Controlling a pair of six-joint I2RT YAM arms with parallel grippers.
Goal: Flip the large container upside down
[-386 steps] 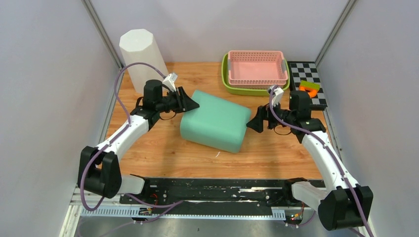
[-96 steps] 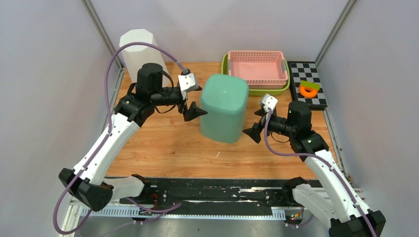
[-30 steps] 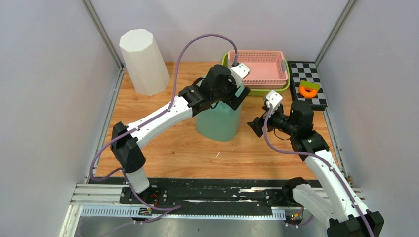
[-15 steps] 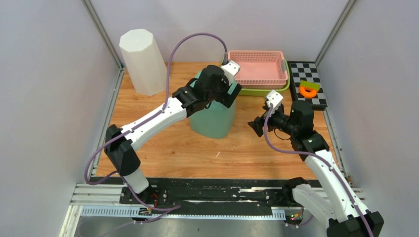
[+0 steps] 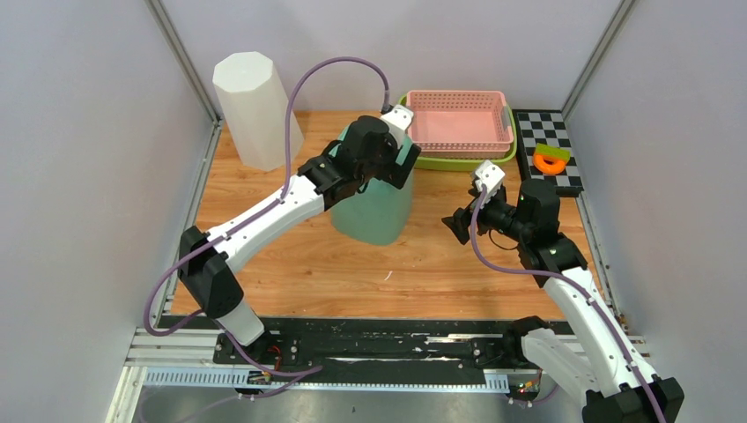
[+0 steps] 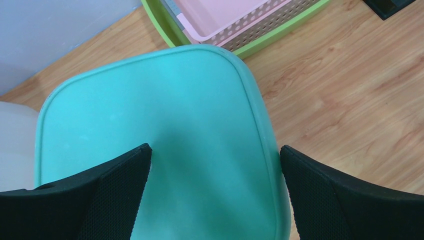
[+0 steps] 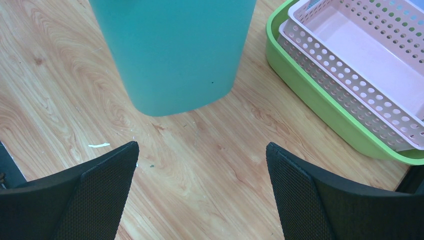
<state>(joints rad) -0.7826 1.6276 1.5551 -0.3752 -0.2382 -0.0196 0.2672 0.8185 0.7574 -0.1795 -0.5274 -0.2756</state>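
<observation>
The large container [image 5: 374, 216] is a teal bin standing on the wooden table with its closed base facing up. That base fills much of the left wrist view [image 6: 150, 110]. My left gripper [image 5: 379, 172] is right over the base, open, one finger above the flat base and the other by its right edge [image 6: 214, 148]. I cannot tell if the fingers touch it. My right gripper [image 5: 454, 222] hangs open to the container's right, apart from it, with nothing but bare table between its fingers [image 7: 202, 145]. The teal wall [image 7: 175, 55] shows ahead in the right wrist view.
A pink basket [image 5: 458, 119] nests in a green tray [image 5: 407, 152] behind the container. A tall white octagonal column [image 5: 255, 110] stands at the back left. An orange ring [image 5: 552, 161] lies on a checkerboard [image 5: 546, 132] at the right. A white scrap [image 5: 388, 276] lies near the front.
Over the last second my left arm and the container under it have shifted left, away from the green tray. The right arm has not moved.
</observation>
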